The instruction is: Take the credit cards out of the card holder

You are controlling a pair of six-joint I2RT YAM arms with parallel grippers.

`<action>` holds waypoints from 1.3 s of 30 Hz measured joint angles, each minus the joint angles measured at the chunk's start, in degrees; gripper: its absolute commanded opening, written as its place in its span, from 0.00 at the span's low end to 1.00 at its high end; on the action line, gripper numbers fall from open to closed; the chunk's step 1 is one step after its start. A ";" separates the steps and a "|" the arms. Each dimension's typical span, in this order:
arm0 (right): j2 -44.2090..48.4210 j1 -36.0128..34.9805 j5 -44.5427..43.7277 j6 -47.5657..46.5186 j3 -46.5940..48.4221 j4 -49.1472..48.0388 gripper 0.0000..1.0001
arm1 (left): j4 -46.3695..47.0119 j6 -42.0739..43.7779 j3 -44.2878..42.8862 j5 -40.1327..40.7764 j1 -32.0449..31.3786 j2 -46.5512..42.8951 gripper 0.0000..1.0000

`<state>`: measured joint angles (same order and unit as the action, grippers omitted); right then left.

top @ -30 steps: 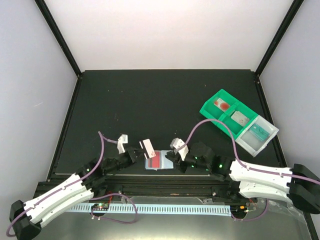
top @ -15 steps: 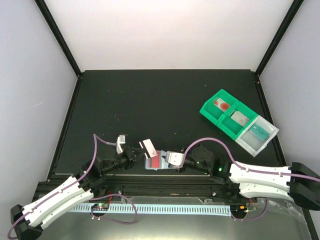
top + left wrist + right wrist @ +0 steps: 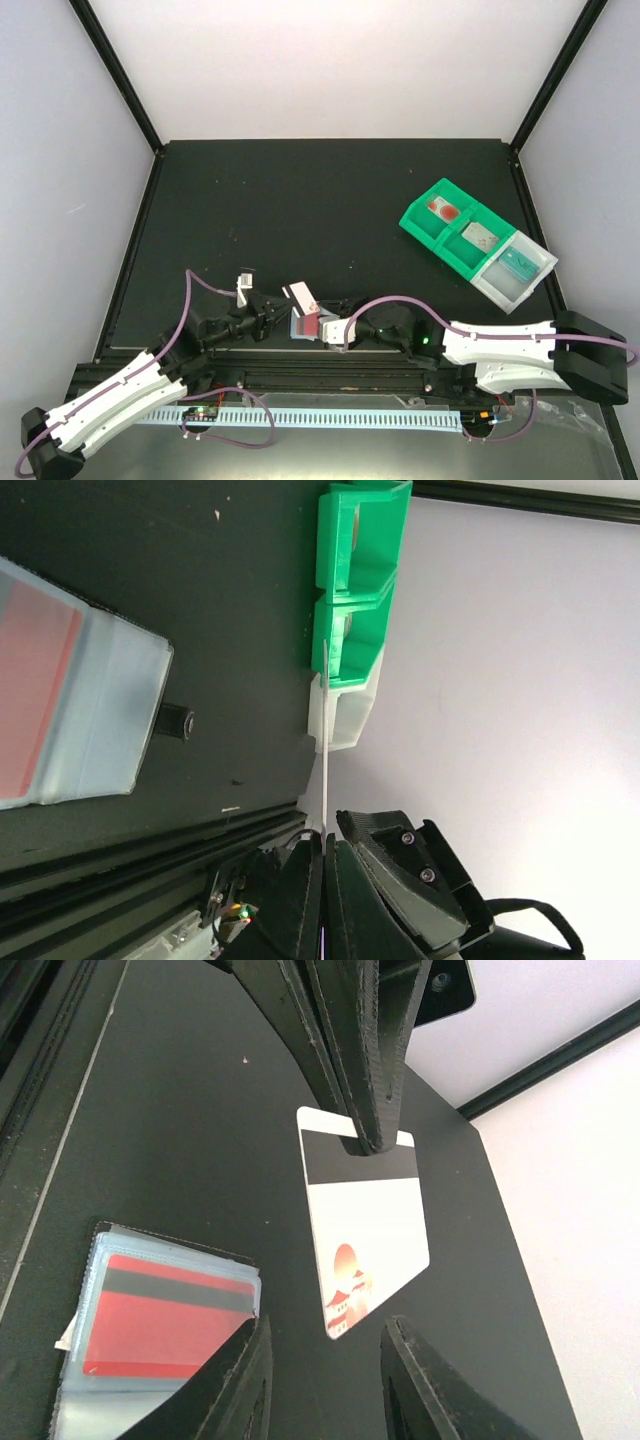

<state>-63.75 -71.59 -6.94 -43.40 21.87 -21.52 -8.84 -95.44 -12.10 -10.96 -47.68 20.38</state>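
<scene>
The card holder (image 3: 304,324) lies open near the table's front edge, a red card (image 3: 165,1328) with a dark stripe in its clear pocket (image 3: 70,705). My left gripper (image 3: 280,302) is shut on the striped end of a white credit card with red marks (image 3: 365,1235), holding it just above the table beside the holder. In the left wrist view this card (image 3: 325,780) shows edge-on between my fingers (image 3: 328,845). My right gripper (image 3: 325,1380) is open, one finger at the holder's edge and the other on the far side of the hanging card's lower tip (image 3: 300,294).
A green-and-clear compartment tray (image 3: 420,222) sits at the right, with a card in each of three compartments: red-marked (image 3: 442,208), grey (image 3: 482,238), teal (image 3: 518,262). Purple cables loop over both arms. The table's metal front rail (image 3: 300,372) lies just in front of the grippers.
My right gripper has moved left to the card holder and opened its jaws. The left gripper has kept its grip on the white card, which shifted slightly to the right.
</scene>
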 measured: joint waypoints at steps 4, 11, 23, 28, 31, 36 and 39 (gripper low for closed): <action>-1.88 -0.68 -1.66 -1.68 0.31 -1.75 0.22 | 1.20 -1.36 0.24 -1.25 0.00 1.01 0.02; -2.91 -1.79 -4.46 -4.09 0.68 -5.07 0.01 | 2.12 -2.47 0.26 -2.16 0.07 1.11 0.02; 0.20 -2.60 -5.99 -1.60 0.09 -6.45 0.01 | 2.01 -1.92 0.26 -0.72 0.11 -1.62 0.84; 3.87 -2.69 -6.38 6.47 -1.09 -5.97 0.01 | -1.92 0.92 -0.66 2.56 0.11 -4.68 0.99; 6.86 -2.67 -7.98 14.01 -1.11 -4.59 0.01 | -5.33 4.13 -2.82 4.90 0.11 -5.64 0.99; 10.91 -2.69 -13.46 28.13 0.39 1.27 0.01 | -9.51 11.63 -7.30 8.96 0.11 -6.25 0.99; 12.57 -2.51 -17.53 35.43 1.77 5.51 0.01 | -12.02 17.14 -9.75 11.28 0.11 -6.12 0.99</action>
<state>-51.18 -74.11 -24.47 -7.97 23.64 -16.01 -20.86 -78.30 -21.85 0.32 -47.57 14.26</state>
